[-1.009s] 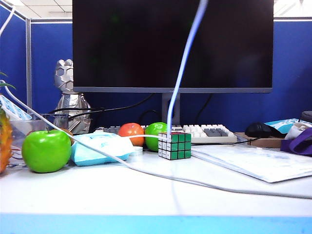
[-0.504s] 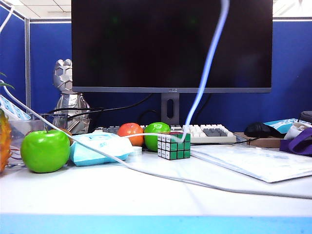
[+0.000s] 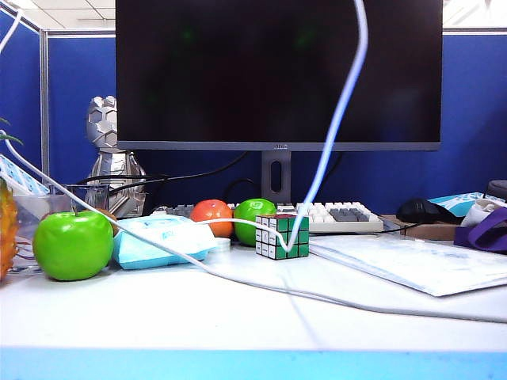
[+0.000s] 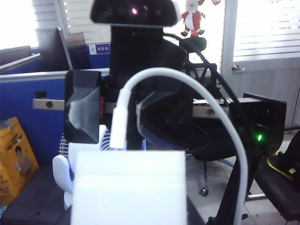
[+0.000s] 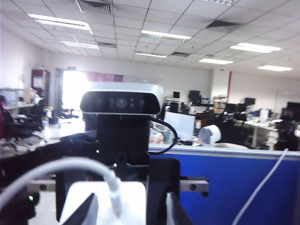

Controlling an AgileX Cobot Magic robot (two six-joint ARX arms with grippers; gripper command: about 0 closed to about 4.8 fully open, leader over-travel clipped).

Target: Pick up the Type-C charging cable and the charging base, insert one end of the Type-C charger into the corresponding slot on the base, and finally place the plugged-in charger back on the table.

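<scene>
The charging base is a white block held up close in the left wrist view, hiding my left gripper's own fingers. From the right wrist view that gripper's dark fingers clamp the base. The Type-C charging cable's plug stands in the base's top face. My right gripper is open, with its fingers either side of the plug and apart from it. In the exterior view the cable hangs from above to the table; both grippers are out of that view.
On the table stand a Rubik's cube, a green apple, a pale blue wipes pack, an orange fruit and a keyboard. A greyish cord crosses the front. A monitor fills the back.
The hanging cable's upper part has swung to the right, and it now bends near the top. Its lower loop has shifted across the cube's front.
</scene>
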